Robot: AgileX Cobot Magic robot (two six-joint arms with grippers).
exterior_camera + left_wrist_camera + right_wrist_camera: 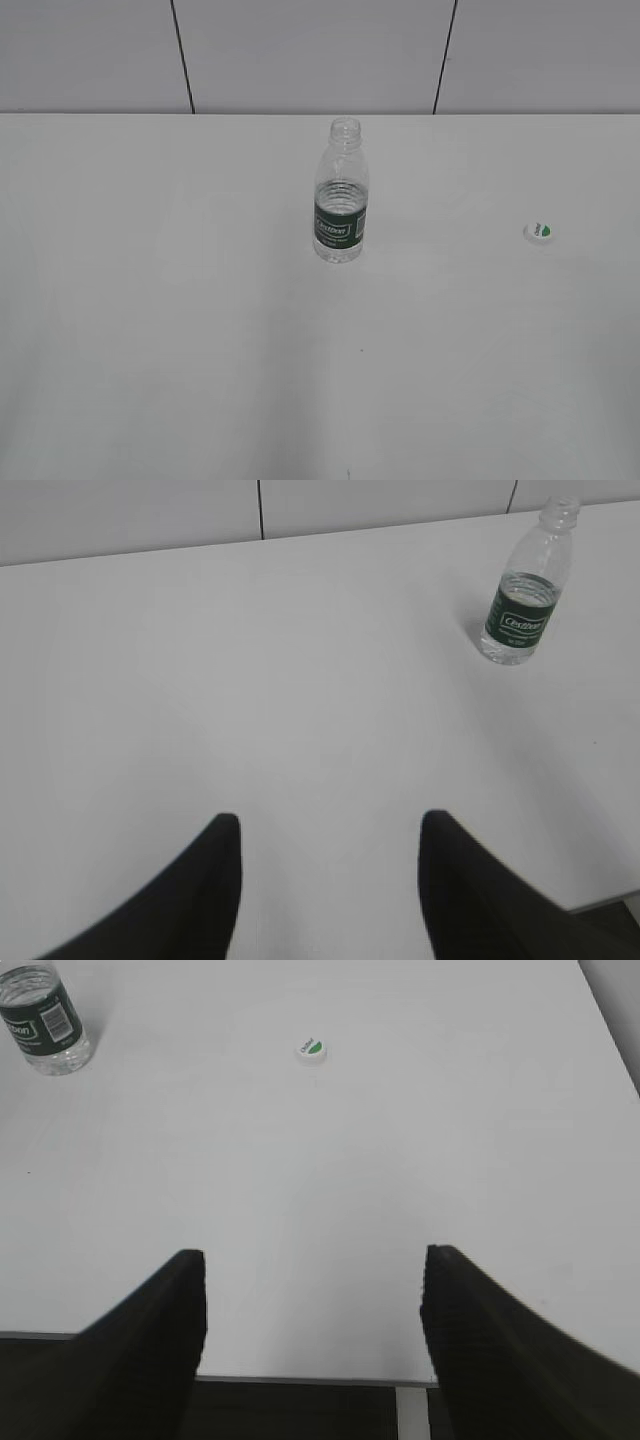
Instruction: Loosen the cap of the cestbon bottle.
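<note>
The cestbon bottle [341, 200] stands upright near the middle of the white table, clear with a dark green label, its neck open with no cap on it. It also shows in the left wrist view [522, 588] and the right wrist view [44, 1020]. The cap [538, 232], white with a green segment, lies flat on the table to the right of the bottle, apart from it, and shows in the right wrist view [312, 1049]. My left gripper [330, 825] is open and empty, far from the bottle. My right gripper [315, 1260] is open and empty over the table's near edge.
The white table [200, 330] ends at a grey panelled wall [300, 50] behind. The table's near edge [300, 1378] shows under my right gripper, and its right edge [610, 1020] lies beyond the cap. Neither arm shows in the exterior view.
</note>
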